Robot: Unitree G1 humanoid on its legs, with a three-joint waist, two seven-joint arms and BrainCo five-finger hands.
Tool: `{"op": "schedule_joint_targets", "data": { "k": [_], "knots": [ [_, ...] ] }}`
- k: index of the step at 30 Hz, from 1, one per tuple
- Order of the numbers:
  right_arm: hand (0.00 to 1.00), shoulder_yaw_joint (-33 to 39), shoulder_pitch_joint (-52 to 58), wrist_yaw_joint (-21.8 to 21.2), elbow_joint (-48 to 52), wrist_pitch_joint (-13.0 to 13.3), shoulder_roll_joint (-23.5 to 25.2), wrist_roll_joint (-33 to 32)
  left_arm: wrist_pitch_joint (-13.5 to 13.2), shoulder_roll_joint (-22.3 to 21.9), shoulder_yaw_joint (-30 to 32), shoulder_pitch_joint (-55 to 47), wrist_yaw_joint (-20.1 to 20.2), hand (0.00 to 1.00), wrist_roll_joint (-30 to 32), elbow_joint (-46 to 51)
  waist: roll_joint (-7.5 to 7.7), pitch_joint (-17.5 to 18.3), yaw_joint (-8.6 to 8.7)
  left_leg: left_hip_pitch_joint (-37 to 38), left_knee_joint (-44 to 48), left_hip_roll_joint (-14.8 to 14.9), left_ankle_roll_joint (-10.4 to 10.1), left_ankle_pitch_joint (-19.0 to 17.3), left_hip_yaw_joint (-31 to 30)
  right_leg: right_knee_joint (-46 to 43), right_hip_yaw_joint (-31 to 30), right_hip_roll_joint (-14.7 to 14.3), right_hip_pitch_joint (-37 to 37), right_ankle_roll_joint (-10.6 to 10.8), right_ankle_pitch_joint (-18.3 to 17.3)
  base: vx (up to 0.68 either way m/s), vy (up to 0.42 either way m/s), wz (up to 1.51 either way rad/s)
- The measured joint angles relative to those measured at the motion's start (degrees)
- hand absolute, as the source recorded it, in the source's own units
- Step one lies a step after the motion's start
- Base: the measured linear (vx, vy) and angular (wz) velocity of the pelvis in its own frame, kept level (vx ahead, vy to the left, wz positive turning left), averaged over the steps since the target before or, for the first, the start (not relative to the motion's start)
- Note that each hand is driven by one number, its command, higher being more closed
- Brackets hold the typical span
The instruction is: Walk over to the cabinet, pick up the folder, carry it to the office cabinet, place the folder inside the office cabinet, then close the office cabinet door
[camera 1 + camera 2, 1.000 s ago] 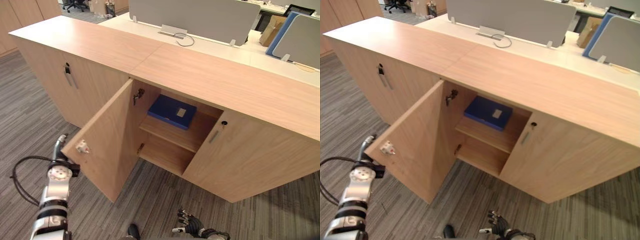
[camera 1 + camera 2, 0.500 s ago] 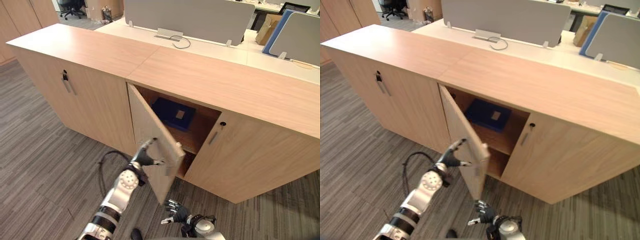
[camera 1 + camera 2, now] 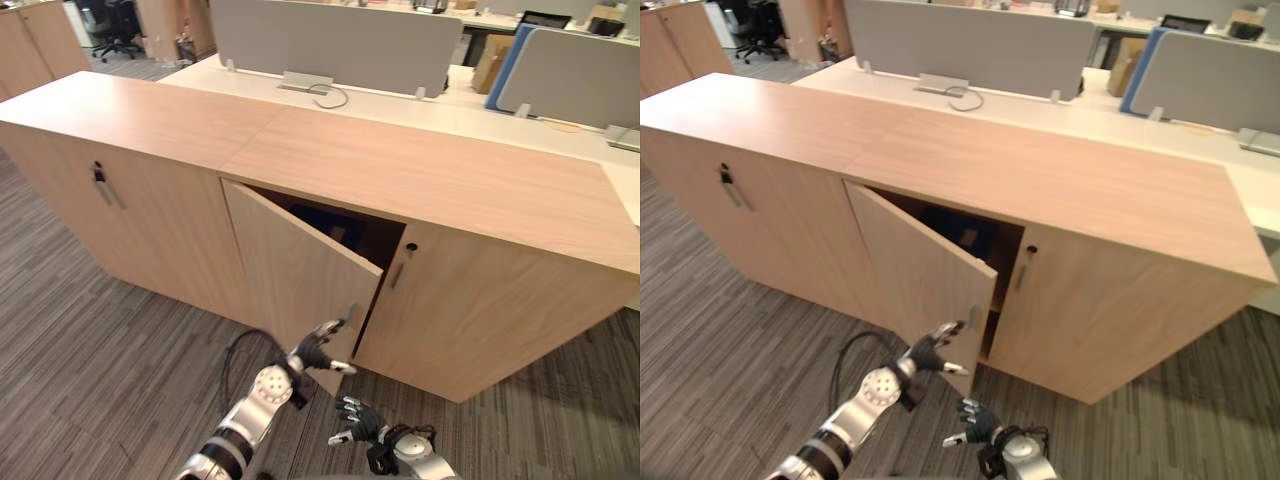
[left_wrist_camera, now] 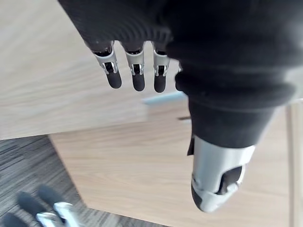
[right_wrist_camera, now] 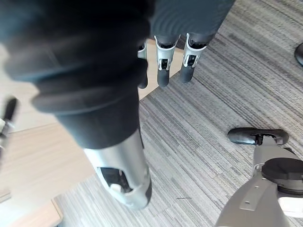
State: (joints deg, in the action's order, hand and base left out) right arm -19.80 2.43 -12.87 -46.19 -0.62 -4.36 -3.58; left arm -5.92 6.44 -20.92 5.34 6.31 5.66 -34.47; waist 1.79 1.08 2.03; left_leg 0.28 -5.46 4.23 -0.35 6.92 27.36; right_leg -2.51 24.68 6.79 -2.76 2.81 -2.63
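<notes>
The blue folder lies on the shelf inside the office cabinet, dim in the narrow gap behind the door. The cabinet's left door stands ajar, swung most of the way in. My left hand is open, its straight fingers against the door's outer face near its lower free corner, by the handle. My right hand hangs low above the carpet in front of the cabinet, open with fingers relaxed and holding nothing.
The right door is closed, with a handle and lock. A second cabinet adjoins on the left. Desks with grey dividers stand behind. Grey carpet lies in front.
The door has swung from wide open to nearly closed, with my left hand following it inward along its outer face. The camera has shifted. The right hand stays low.
</notes>
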Motion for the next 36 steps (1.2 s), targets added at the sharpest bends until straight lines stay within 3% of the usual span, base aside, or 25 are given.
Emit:
{"op": "schedule_joint_targets", "data": {
  "k": [5, 7, 8, 10, 13, 15, 16, 18, 22, 25, 28, 36],
  "knots": [
    [0.00, 4.0, 1.7, 0.2, -1.0, 0.0, 0.3, 0.0, 0.6, 0.9, 11.6, -7.7, -2.2, 0.00, -0.2, -6.2, 0.70, 0.1, -0.13, -1.0, 1.9, 1.0, -0.7, -1.5, 1.7, 0.0, -1.8, -0.4, 1.5, -0.1, 0.1, -0.01, -0.034, -0.19],
    [0.00, 6.3, 2.2, 0.7, -1.0, 0.0, 0.7, 0.0, 0.7, 0.5, 18.1, -9.3, -2.9, 0.00, -3.3, -9.5, 1.79, -0.1, -0.47, -4.9, 10.6, 3.1, -0.7, -5.7, 1.5, 0.0, -1.8, -0.4, 1.7, -0.1, 0.1, 0.03, -0.080, -0.03],
    [0.00, 7.5, 3.1, 1.0, -0.7, 0.1, 0.8, -0.1, 0.7, -0.2, 22.6, -10.3, -4.3, 0.00, -7.2, -11.6, 1.72, -0.1, -1.01, -8.0, 19.2, 6.0, -0.7, -9.9, 1.1, -0.1, -1.8, -1.1, 1.4, -0.1, 0.1, 0.03, -0.082, -0.14],
    [0.00, 8.2, 4.5, 2.0, 0.0, 0.2, 0.7, -0.3, 0.6, -1.1, 28.1, -11.7, -6.6, 0.00, -12.3, -13.7, 1.08, -0.4, -2.00, -10.4, 28.3, 10.1, -1.1, -14.2, 0.2, 0.0, -1.8, -3.1, -0.1, -0.3, -0.1, 0.02, -0.088, -0.11],
    [0.00, 8.6, 5.6, 3.0, 1.7, 0.4, 0.8, -0.3, 0.3, -1.0, 31.4, -13.2, -9.2, 0.00, -19.3, -14.5, 0.86, -1.9, -2.51, -13.4, 36.3, 11.5, -0.9, -15.3, -7.7, 0.1, -2.4, -4.4, -1.1, -0.9, -0.7, -0.07, -0.052, -0.01],
    [0.00, 9.4, 5.4, 3.5, 1.1, 1.2, 0.6, -0.6, -0.2, -1.4, 32.0, -14.2, -9.5, 0.00, -22.9, -14.9, 0.15, -3.0, -3.55, -14.8, 39.7, 10.6, -0.9, -15.3, -15.7, -0.4, -4.7, -4.8, -1.0, -1.0, -0.7, -0.12, 0.060, -0.42],
    [0.00, 9.7, 4.6, 3.8, -0.8, 1.6, 0.4, -0.8, -0.5, -1.5, 32.2, -14.6, -9.2, 0.00, -24.6, -16.0, 0.08, -3.3, -4.04, -15.0, 39.1, 9.0, -1.8, -17.2, -20.2, -0.6, -6.0, -4.7, -0.8, -1.3, -0.8, -0.13, 0.117, -0.69],
    [0.00, 11.3, 2.0, 4.6, -7.4, 1.9, -0.6, -0.7, -0.3, -2.1, 33.5, -15.4, -7.2, 0.00, -29.1, -18.6, -2.04, -3.4, -5.62, -12.2, 32.1, 5.8, -4.4, -18.1, -28.0, -2.0, -9.8, -5.3, 1.2, -0.9, -0.9, -0.12, 0.166, -0.89],
    [0.00, 13.6, 1.7, 5.7, -9.8, 1.9, -0.4, -0.8, 0.3, -2.3, 36.2, -15.8, -4.1, 0.00, -29.7, -22.3, -0.24, -3.1, -5.08, -9.7, 24.7, 2.9, -3.4, -14.9, -24.8, 1.8, -12.0, -2.6, 1.5, 0.4, 2.2, -0.03, 0.089, -0.27],
    [0.00, 13.5, 1.5, 5.7, -10.1, 2.0, 0.5, -0.8, 0.2, -2.3, 36.7, -16.4, -3.5, 0.00, -26.2, -22.4, 0.22, -2.4, -5.50, -7.1, 18.5, 1.0, -2.7, -12.0, -23.4, 3.2, -12.6, -1.2, 1.5, 1.0, 3.4, 0.06, 0.039, -0.10],
    [0.00, 13.6, 1.4, 5.9, -11.8, 2.1, 1.0, -0.8, -0.2, -2.8, 37.4, -16.3, -3.6, 0.00, -23.9, -22.3, 0.16, -2.3, -5.73, -6.2, 15.1, 0.1, -2.5, -10.2, -23.4, 4.2, -12.2, -0.9, 1.8, 1.1, 3.9, 0.11, 0.008, 0.04],
    [0.00, 14.2, 2.0, 6.4, -11.8, 2.4, 1.4, -2.0, -1.0, -3.2, 37.9, -16.3, -3.9, 0.00, -21.9, -22.0, 0.28, -2.1, -5.88, -4.1, 11.8, -0.6, -2.1, -9.3, -23.4, 4.6, -11.4, -0.5, 0.8, 1.1, 3.9, 0.06, 0.021, 0.03]
  ]
}}
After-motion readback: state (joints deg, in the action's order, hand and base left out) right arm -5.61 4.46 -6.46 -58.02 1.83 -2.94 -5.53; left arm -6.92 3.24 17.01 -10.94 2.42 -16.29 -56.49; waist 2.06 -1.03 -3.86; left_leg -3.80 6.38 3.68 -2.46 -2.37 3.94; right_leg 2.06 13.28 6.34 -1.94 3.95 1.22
